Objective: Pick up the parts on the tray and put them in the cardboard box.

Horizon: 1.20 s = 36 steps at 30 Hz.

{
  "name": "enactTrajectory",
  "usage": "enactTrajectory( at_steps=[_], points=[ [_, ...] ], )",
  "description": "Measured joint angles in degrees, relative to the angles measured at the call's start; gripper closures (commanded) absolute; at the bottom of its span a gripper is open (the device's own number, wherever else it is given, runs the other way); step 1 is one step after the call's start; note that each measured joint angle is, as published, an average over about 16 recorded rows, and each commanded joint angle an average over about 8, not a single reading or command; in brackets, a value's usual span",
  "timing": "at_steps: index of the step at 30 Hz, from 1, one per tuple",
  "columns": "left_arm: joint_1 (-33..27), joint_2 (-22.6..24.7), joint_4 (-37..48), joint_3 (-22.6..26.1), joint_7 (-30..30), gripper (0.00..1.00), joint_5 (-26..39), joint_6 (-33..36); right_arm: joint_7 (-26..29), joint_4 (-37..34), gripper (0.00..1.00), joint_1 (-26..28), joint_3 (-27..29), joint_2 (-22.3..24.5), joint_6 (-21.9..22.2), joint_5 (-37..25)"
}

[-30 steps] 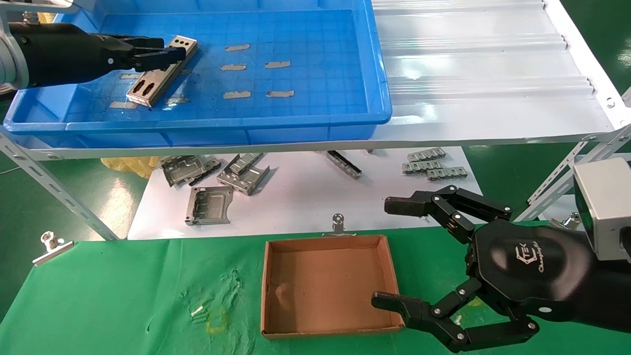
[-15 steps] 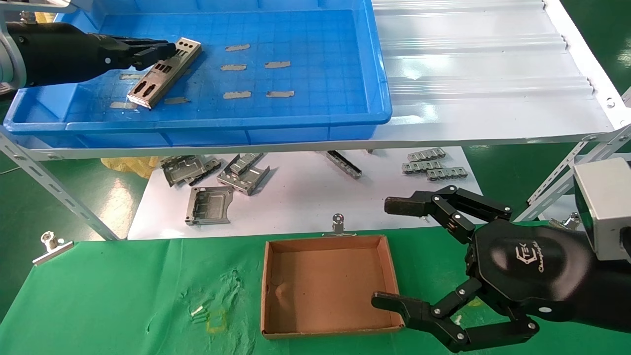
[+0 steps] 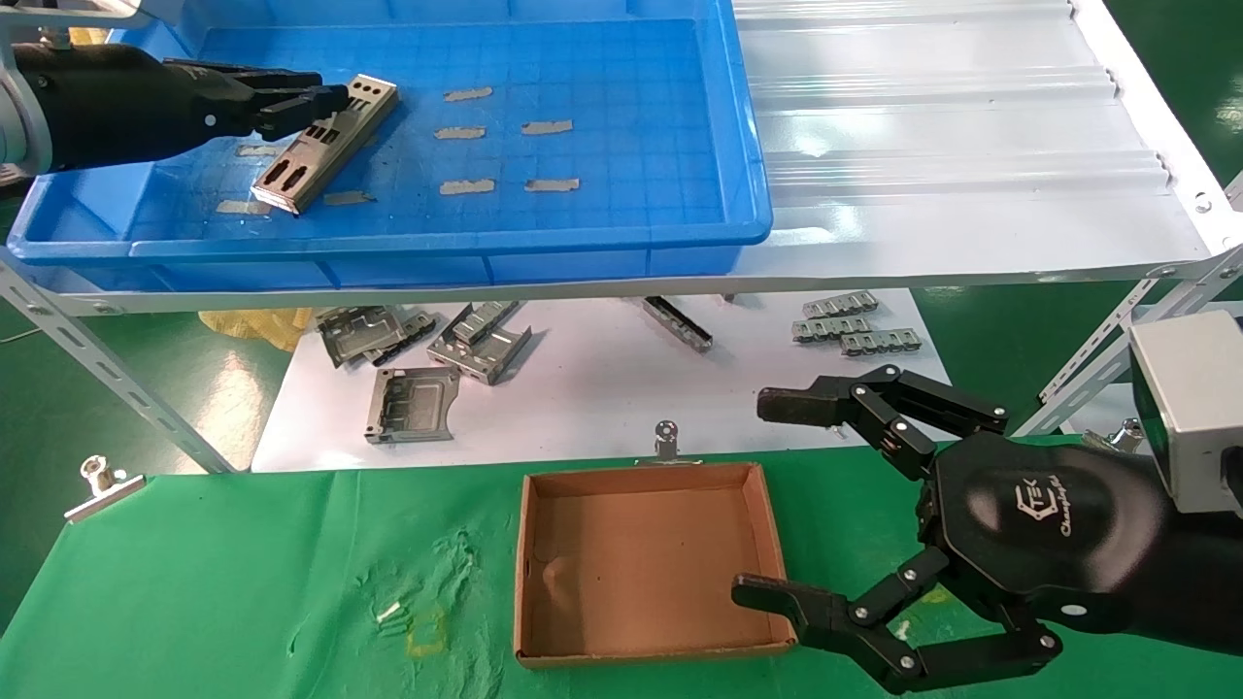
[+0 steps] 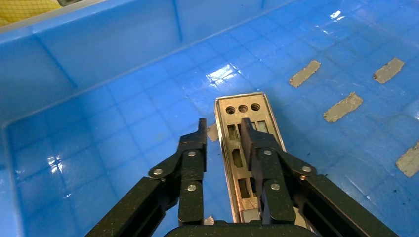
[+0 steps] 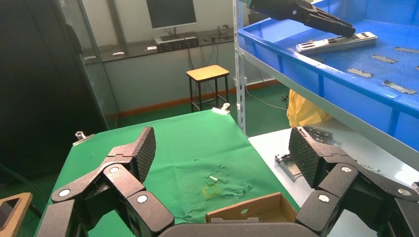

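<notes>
One part (image 3: 301,165), a long silver-grey plate with punched cut-outs, lies at the left end of the blue tray (image 3: 388,248). My left gripper (image 3: 330,100) reaches in from the left and hovers low over the part's far end. In the left wrist view this gripper (image 4: 225,127) is narrowly open. One finger is over the part (image 4: 247,100), the other over the tray floor (image 4: 123,98) beside its long edge. The brown cardboard box (image 3: 641,563) sits empty on the green cloth. My right gripper (image 3: 767,495) rests wide open beside the box's right wall.
Grey tape strips (image 3: 466,186) are stuck to the tray floor. The tray stands on a white corrugated shelf (image 3: 952,146). Bent grey brackets (image 3: 418,403) lie on a white board below it. Metal clips (image 3: 102,481) hold the green cloth's far edge.
My left gripper has drawn back a little to the left along the part. The part's far end has shifted slightly right. The right arm has not moved.
</notes>
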Motion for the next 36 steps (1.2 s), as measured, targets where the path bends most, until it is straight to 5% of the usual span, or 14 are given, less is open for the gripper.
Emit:
enactTrajectory(
  at_steps=[25,33,36],
  points=[
    [-0.32,-0.29,0.19,-0.31,0.11,0.02,-0.51,5.03,0.00,0.00,0.00,0.00,0.00,0.00,0.00,0.00],
    [-0.41,-0.10,0.36,-0.13,0.21,0.97,-0.26,5.47,0.00,0.00,0.00,0.00,0.00,0.00,0.00,0.00],
    [-0.45,-0.02,0.47,-0.08,0.17,1.00,-0.19,5.35,0.00,0.00,0.00,0.00,0.00,0.00,0.00,0.00]
  ],
)
